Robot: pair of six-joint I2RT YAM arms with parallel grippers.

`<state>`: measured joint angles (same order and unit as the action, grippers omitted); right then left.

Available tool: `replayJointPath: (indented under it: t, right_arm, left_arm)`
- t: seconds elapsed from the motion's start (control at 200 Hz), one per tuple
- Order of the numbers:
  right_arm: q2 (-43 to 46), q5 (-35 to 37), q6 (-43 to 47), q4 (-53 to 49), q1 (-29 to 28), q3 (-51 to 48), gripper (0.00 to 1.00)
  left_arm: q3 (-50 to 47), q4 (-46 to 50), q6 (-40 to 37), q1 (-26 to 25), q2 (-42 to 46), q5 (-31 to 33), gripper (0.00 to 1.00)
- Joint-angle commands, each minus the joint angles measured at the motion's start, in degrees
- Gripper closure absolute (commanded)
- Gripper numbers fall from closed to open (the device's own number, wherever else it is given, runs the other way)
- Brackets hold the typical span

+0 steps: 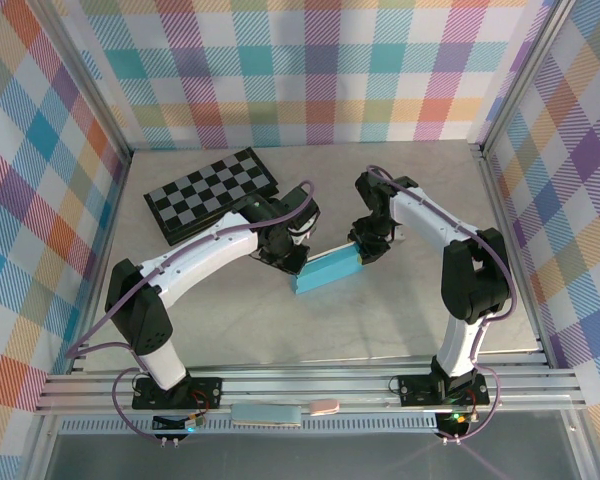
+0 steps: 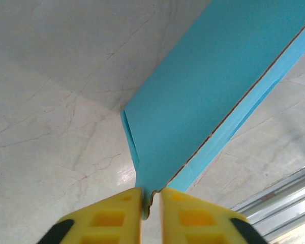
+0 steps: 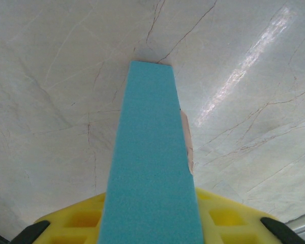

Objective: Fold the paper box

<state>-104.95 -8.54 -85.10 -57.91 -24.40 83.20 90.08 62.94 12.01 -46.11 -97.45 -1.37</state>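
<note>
Jaws of left gripper (image 2: 151,198): pressed almost together, pinching the thin tip of a card flap at one end of the paper box (image 2: 203,91).
Jaws of right gripper (image 3: 152,216): closed on the other end of the box, one yellow finger on each side of its narrow body.
Where the box is: mid-table, between the two grippers and slanting from lower left to upper right in the top view. I cannot tell whether it rests on the table (image 1: 380,320) or hangs just above it.
Done so far: judging by its shape, the sheet is already a closed, long, flat rectangular body with square edges.
Left to do: the flap at the left gripper's end looks untucked, with creases fanning up from the pinched tip. A long seam shows a raw brownish card edge, and a pale ragged sliver peeks out along one side in the right wrist view. The ends probably need closing and the seam seating.
Near rail (image 1: 310,385): ribbed aluminium extrusion that carries both arm bases.
Table surface: smooth, glossy, pale marble pattern with thin dark veins.
Box material: thin turquoise card, matte and slightly grainy, with crisp folds.
Fingers (image 2: 193,218): yellow moulded plastic with recessed pockets and black trim.
Checkerboard (image 1: 210,192): flat black-and-grey squares in a dark frame, lying behind the left arm, well apart from the box.
Walls (image 1: 310,70): pastel plaid panels.
</note>
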Motion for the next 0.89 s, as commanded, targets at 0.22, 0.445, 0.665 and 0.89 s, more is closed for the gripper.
replayJointPath:
  t: [0.22, 0.445, 0.665, 0.89]
  right_arm:
    - [0.79, 0.98, -1.74, -0.36, -0.34, -1.63, 0.69]
    - [0.71, 0.89, -1.82, -0.28, -0.47, -1.59, 0.69]
    - [0.71, 0.9, -1.78, -0.23, -0.49, -1.81, 0.69]
    - [0.53, 0.71, -1.74, 0.01, -0.53, -1.77, 0.69]
  left_arm:
    - [0.6, 3.0, 4.68, -0.42, -0.36, -0.73, 0.91]
    - [-0.54, 2.16, 10.87, -0.44, -0.99, -2.33, 0.91]
    - [-1.67, 3.15, 14.05, -0.4, 0.17, -1.27, 0.81]
    - [-1.91, 2.72, 14.01, -0.43, 0.38, -0.27, 0.86]
